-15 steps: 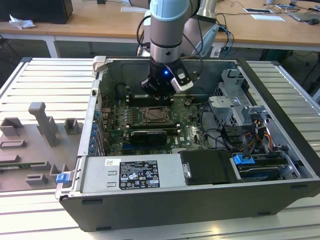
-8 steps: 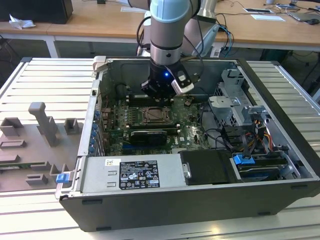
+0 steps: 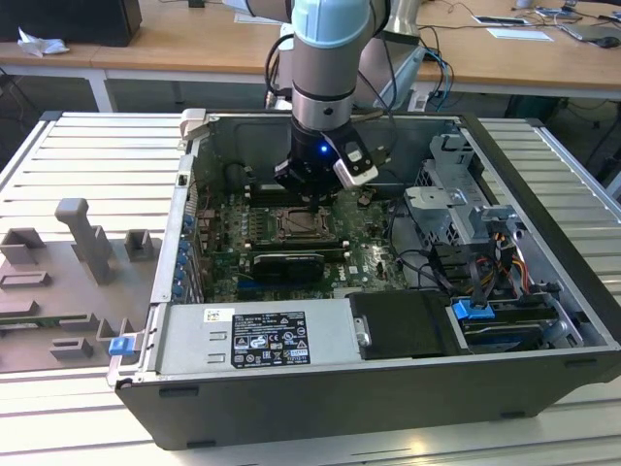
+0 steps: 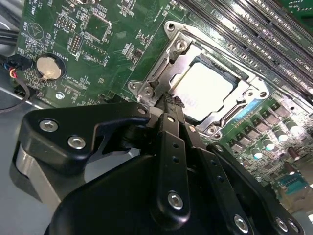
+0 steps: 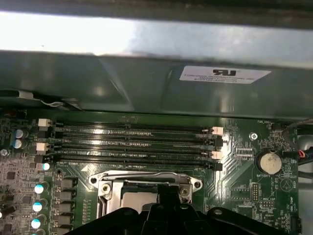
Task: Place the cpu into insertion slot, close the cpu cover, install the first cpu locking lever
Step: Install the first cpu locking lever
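The cpu [image 4: 203,90], a pale silver square, lies in the insertion slot [image 3: 304,226] on the green board. The cpu cover [image 4: 164,71], a silvery metal frame, lies flat around it, with the chip showing through its window. In the first wrist view the cover [image 5: 146,178] and the cpu [image 5: 137,200] sit just below the memory slots. My gripper [image 4: 168,100] is shut with nothing between its fingers. Its tip rests at the cover's edge, at one corner of the socket. In the exterior view the gripper [image 3: 312,199] hangs right over the socket's far side.
Long black memory slots [image 5: 137,144] run beside the socket, and a coin battery [image 4: 49,67] sits nearby. In the case are a black card with a grille [image 3: 288,264], the power supply [image 3: 262,340], a drive cage [image 3: 456,209] and cables [image 3: 456,267]. Grey fixtures [image 3: 82,252] stand outside, at the exterior view's left.
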